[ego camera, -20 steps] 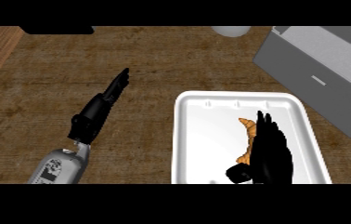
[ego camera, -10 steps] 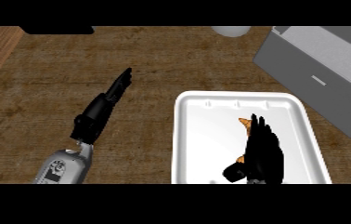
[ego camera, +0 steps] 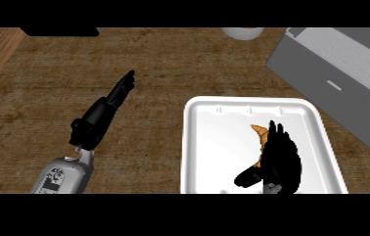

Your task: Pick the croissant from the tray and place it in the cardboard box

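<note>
1. Looking down, I see the croissant (ego camera: 259, 133) in the white tray (ego camera: 217, 147), mostly hidden under my right hand (ego camera: 280, 157).
2. Its fingers (ego camera: 277, 132) lie over it; grip unclear.
3. My left hand (ego camera: 108, 105) rests straight-fingered on the counter (ego camera: 145, 63).

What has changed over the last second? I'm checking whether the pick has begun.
The right hand has come down over the croissant in the white tray, covering much of it; the pastry's far tip and left edge now show. Whether it is gripped cannot be told. The croissant, tray, grey box and left hand, extended over the counter, stayed put.
</note>
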You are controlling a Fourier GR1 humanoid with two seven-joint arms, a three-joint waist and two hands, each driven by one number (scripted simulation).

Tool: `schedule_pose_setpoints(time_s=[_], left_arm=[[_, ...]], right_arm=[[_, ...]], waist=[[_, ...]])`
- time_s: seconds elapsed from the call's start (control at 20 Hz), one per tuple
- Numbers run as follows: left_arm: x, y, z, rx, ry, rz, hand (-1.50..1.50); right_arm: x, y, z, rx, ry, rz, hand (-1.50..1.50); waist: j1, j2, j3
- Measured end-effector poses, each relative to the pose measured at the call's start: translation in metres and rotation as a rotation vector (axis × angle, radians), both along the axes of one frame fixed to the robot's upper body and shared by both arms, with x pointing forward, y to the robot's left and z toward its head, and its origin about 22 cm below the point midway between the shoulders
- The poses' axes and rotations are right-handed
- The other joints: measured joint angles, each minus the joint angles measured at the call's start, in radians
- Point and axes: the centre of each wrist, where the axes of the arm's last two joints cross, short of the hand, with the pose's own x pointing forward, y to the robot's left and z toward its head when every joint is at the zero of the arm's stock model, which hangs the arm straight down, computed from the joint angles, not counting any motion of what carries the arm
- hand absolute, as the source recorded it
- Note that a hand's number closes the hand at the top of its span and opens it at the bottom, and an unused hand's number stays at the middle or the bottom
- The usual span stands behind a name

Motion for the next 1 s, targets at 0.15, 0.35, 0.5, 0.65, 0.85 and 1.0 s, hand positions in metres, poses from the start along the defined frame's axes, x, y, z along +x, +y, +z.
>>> schedule_pose_setpoints(time_s=[0.15,0.35,0.5,0.65,0.85,1.0], left_arm=[[0.003,-0.006,0.002,0.0,-0.004,0.004,0.0],[0.003,-0.002,0.008,-0.003,-0.004,0.005,0.0],[0.0,0.002,0.003,0.001,0.0,0.001,0.0],[0.002,-0.002,0.005,0.0,0.005,-0.002,0.0],[0.003,-0.005,0.003,-0.003,0.006,0.0,0.0],[0.004,-0.007,0.003,-0.001,0.006,-0.011,0.0]], right_arm=[[0.007,-0.001,-0.003,0.002,0.004,-0.012,1.5],[0.008,-0.003,-0.004,0.006,0.004,0.005,1.5],[0.009,-0.003,-0.006,-0.011,0.003,0.017,1.5],[0.013,-0.004,-0.008,-0.043,-0.004,0.025,1.5],[0.014,-0.02,-0.008,-0.093,-0.034,0.173,1.5],[0.009,-0.032,-0.001,-0.128,-0.066,0.472,1.5]], waist=[[0.0,-0.002,-0.002],[0.002,-0.004,-0.004],[0.002,-0.007,-0.006],[0.001,-0.007,-0.006],[0.003,-0.004,-0.001],[0.019,-0.002,0.004]])
